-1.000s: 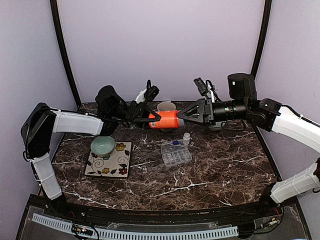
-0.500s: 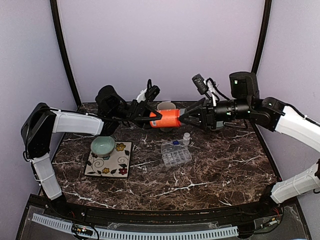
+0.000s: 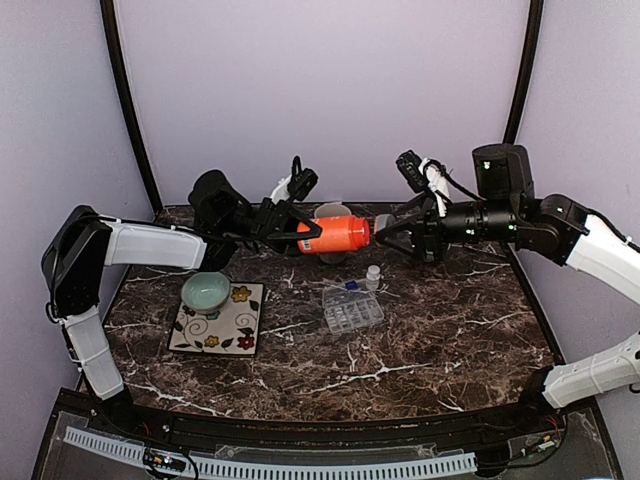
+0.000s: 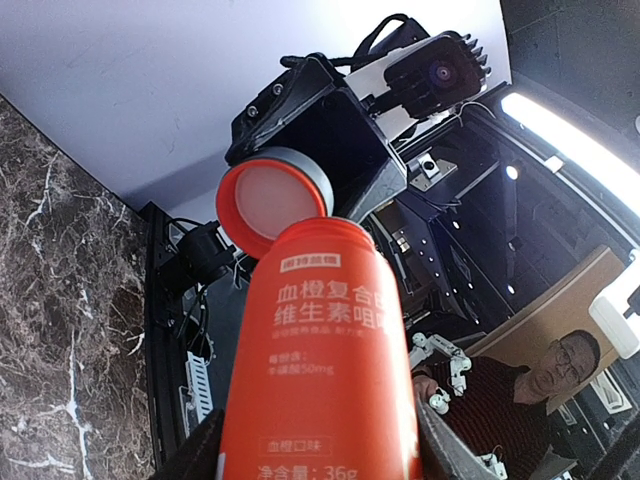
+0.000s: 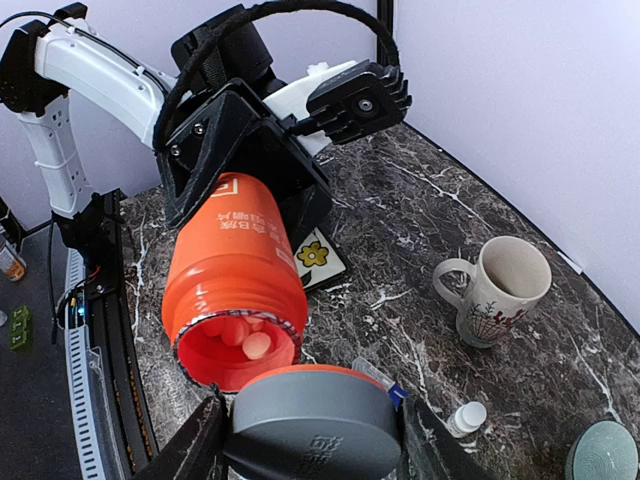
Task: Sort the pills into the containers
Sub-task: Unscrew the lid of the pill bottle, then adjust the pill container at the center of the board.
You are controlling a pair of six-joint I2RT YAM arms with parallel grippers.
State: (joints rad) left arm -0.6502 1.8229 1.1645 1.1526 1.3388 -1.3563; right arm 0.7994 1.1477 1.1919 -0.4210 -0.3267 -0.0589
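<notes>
Dark marble table (image 3: 420,340), lilac walls: left gripper (image 3: 298,234) clamps an orange vitamin bottle (image 3: 338,235) sideways in mid-air, while right gripper (image 3: 384,235) pinches its grey cap (image 5: 312,425) just off the mouth, pills (image 5: 256,345) showing inside. Clear organiser box (image 3: 352,308) lies on the marble below them.

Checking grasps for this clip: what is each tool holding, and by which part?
The left tool grips the orange bottle by the sides of its lower body. The right tool holds the cap, off the open bottle, by its rim.
</notes>
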